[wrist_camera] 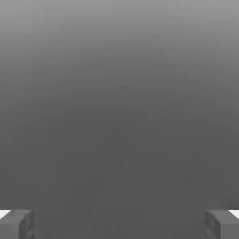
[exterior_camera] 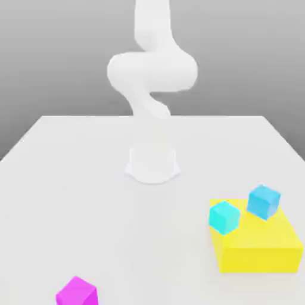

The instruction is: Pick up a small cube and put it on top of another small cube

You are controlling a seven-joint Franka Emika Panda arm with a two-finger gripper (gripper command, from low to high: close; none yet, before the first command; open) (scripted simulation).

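1. One white robot arm point(exterior_camera: 152, 71) is standing on one pale table point(exterior_camera: 107, 214), its base sitting towards the far edge and its upper part running out of the exterior view's top.
2. One gripper point(wrist_camera: 119, 224) is standing open, its two fingers point(wrist_camera: 14, 226) keeping well apart.
3. One yellow block point(exterior_camera: 259, 259) is lying flat on the table, towards the exterior view's right.
4. Two blue-toned cubes are showing at this block: one cyan cube point(exterior_camera: 224, 217) is overlapping its left edge in the exterior view, and one darker blue cube point(exterior_camera: 263, 202) is overlapping its far edge, towards the right. Both are looking tilted; whether either is touching the block is hard to tell.
5. One magenta cube point(exterior_camera: 77, 292) is showing near the exterior view's bottom left, its lower part running out of the picture.
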